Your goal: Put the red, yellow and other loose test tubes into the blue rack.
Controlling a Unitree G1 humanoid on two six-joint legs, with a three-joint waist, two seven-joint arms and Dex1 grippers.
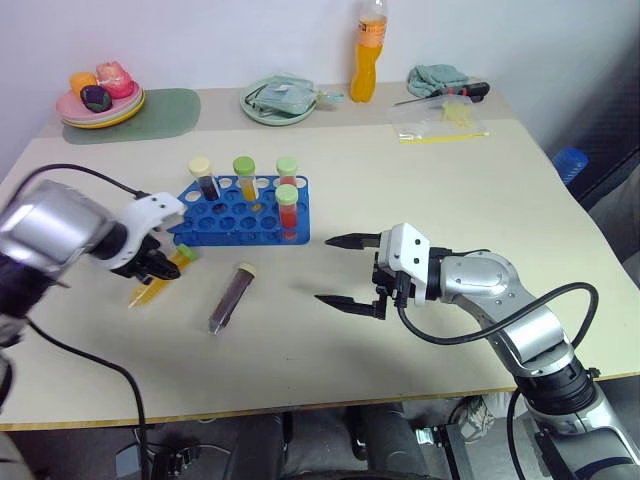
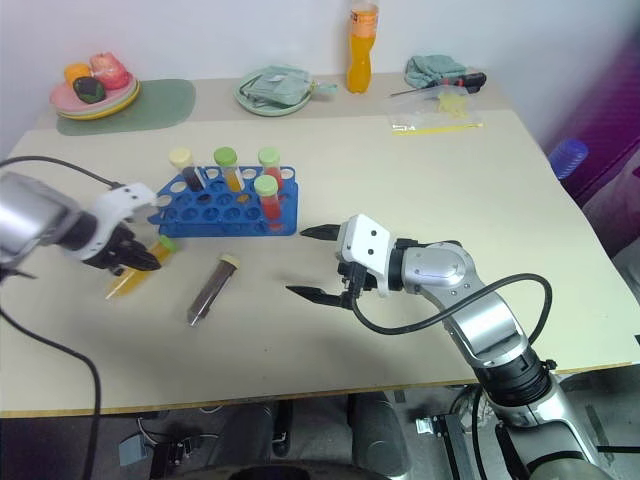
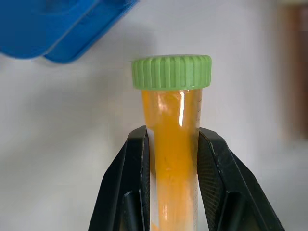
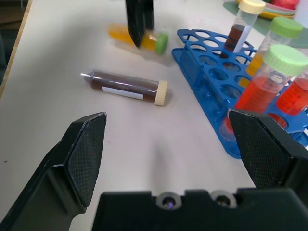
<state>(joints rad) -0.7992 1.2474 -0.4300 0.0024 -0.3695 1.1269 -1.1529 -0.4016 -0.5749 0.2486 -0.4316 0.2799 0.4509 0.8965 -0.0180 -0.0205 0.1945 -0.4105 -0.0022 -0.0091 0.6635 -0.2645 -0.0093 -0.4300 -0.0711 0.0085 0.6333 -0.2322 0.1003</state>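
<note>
My left gripper [image 3: 171,159] pinches the yellow-orange tube [image 3: 171,144] across its body a little below the green cap, both fingers pressed flat against the plastic. I judge this hold leaves the cap end free and lets me swing the conical tip downward later. The tube lies low over the desk [image 1: 450,200], just beside the near left corner of the blue rack [image 1: 240,212], with its cap end toward the rack.

My right gripper [image 1: 348,270] is spread wide and holds nothing. It points toward the rack from the rack's right side, well apart from it, probably waiting its turn.

The dark purple-brown tube [image 1: 228,297] lies flat on the desk in front of the rack, between my two grippers, cream cap toward the rack. It still needs racking.

The rack already carries four upright tubes: three along its back row and one red tube [image 1: 288,208] at its right end. The front holes on the rack's left half look vacant, so I judge those the easiest targets from where I hold the tube.

Room is good: bare desk lies in front of and to the right of the rack. The near desk edge is well in front of the lying tube. My main worry is knocking the standing caps when I tilt the tube upright.
</note>
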